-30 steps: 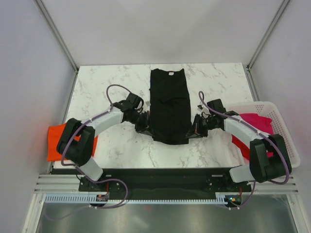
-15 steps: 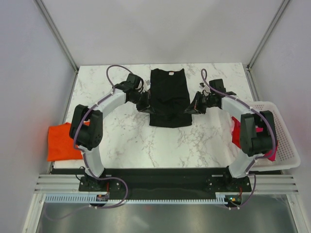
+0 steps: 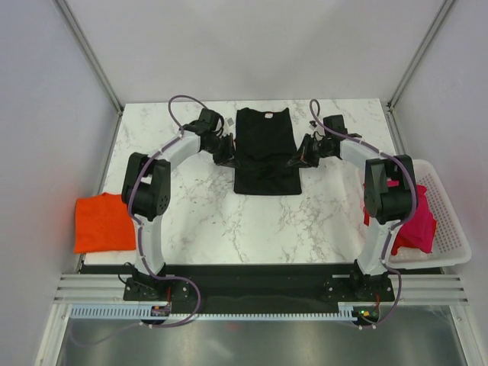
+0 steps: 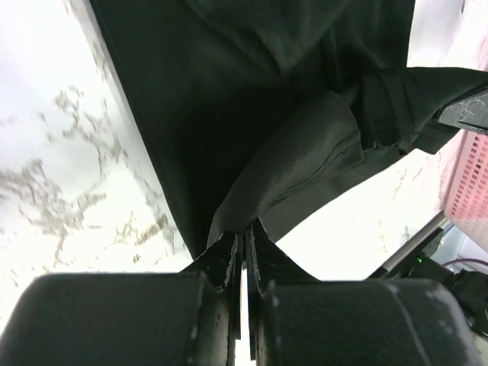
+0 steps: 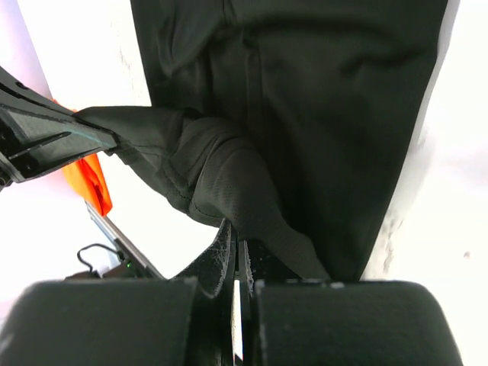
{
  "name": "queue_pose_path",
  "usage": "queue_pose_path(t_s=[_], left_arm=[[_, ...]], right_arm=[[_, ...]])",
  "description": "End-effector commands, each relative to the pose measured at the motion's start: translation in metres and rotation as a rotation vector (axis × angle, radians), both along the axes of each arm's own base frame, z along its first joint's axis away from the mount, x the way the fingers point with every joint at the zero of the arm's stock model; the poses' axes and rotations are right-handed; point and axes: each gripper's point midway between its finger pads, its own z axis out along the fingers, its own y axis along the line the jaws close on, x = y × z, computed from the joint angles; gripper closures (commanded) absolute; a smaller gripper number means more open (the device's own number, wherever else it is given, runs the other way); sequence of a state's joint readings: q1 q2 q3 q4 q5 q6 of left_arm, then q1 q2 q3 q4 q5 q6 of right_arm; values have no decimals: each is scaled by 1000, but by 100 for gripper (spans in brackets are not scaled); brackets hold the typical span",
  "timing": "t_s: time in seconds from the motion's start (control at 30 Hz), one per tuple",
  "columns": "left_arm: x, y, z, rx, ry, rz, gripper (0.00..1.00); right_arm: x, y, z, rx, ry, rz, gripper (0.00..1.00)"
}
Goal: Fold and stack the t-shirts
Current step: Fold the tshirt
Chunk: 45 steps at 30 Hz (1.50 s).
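The black t-shirt (image 3: 264, 152) lies at the middle back of the marble table, collar and small white label toward the far edge, its lower part doubled up over itself. My left gripper (image 3: 226, 155) is shut on the lifted hem at the shirt's left side (image 4: 290, 175). My right gripper (image 3: 299, 158) is shut on the hem at the right side (image 5: 229, 183). Each wrist view shows black cloth pinched between the jaw tips. An orange t-shirt (image 3: 103, 222) lies folded at the table's left edge. A magenta-pink t-shirt (image 3: 415, 226) sits in the basket.
A white slatted basket (image 3: 446, 229) stands off the table's right edge (image 4: 469, 175). Aluminium frame posts rise at both back corners. Both arms arch over the table's middle toward the back, their bases on the near rail. The orange cloth also shows in the right wrist view (image 5: 90, 177).
Both grippers have carried the black shirt's bottom hem away from the near side toward the collar, so the shirt now looks shorter and doubled. The arms have stretched further back.
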State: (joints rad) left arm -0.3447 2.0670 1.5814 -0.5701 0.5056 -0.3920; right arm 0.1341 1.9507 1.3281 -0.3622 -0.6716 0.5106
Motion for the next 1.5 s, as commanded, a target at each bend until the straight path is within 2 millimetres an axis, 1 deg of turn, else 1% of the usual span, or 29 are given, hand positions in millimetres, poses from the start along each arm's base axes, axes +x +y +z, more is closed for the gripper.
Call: queue_pose_path(t_s=[0.0,0.03,0.07,0.1,0.13,0.17,0.2,0.27,0.3,0.33,0.37,0.4,0.43,0.47,0.5,0.53,0.57,0.6,0.63,0.67,0.7,0.73,0.8,0.87,1.07,1.2,1.33,1.37,1.47], left_arm=[[26,-5,8,5,-110,-31,95],[29,-6,9,6,-117,-29,88],[31,-4,6,21,-119,-20,73],[30,-3,4,31,-116,-17,66],[28,1,4,43,-111,-8,58],[28,6,3,66,-111,8,48],[23,13,8,90,-116,23,41],[18,24,11,128,-119,54,35],[15,29,16,140,-130,60,34],[7,36,23,158,-136,62,33],[1,41,27,170,-148,53,32],[-5,43,29,171,-146,48,32],[-20,45,33,159,-128,28,31],[-27,46,32,153,-118,14,31],[-35,46,32,140,-98,5,31],[-46,46,26,126,-66,-11,30],[-54,42,29,72,-37,-26,33],[-57,41,28,49,-20,-27,34],[-64,41,21,39,22,-16,36],[-66,38,21,-5,62,9,41],[-68,36,19,-31,88,20,42],[-75,32,17,-79,131,16,42],[-74,31,13,-135,177,45,36],[-79,29,11,-189,232,57,33],[-79,21,-2,-240,294,77,30],[-74,17,-9,-259,324,80,32],[-75,14,-23,-254,363,83,36],[-75,14,-25,-254,367,84,37],[-74,12,-30,-249,375,84,37]], right_arm=[[27,0,6,-6,-78,10,97],[29,0,3,-5,-73,8,91],[34,2,5,-4,-84,9,83],[37,0,2,-12,-83,6,65],[39,1,4,-16,-98,14,59],[42,-1,12,-19,-119,17,54],[41,-5,16,-27,-131,30,46],[39,-11,23,-37,-143,34,44],[35,-16,34,-42,-161,31,43],[26,-28,29,-46,-122,9,43],[20,-35,38,-44,-126,-5,43],[15,-41,38,-45,-114,-16,43],[9,-51,37,-46,-92,-38,43],[-1,-55,31,-48,-61,-44,43],[-6,-59,33,-51,-64,-48,43],[-11,-59,30,-51,-51,-45,43],[-21,-59,22,-49,-19,-43,43],[-22,-68,20,-45,-6,-70,44],[-27,-68,15,-41,10,-70,44],[-35,-67,7,-33,37,-72,44],[-39,-65,5,-18,59,-78,44],[-43,-64,2,-10,70,-80,44],[-56,-62,-10,4,124,-84,43],[-65,-61,-20,10,164,-95,43],[-72,-58,-30,34,213,-111,41],[-77,-55,-37,34,242,-113,40],[-75,-52,-41,39,253,-112,40],[-79,-43,-43,36,260,-88,40],[-79,-39,-49,28,277,-79,41]])
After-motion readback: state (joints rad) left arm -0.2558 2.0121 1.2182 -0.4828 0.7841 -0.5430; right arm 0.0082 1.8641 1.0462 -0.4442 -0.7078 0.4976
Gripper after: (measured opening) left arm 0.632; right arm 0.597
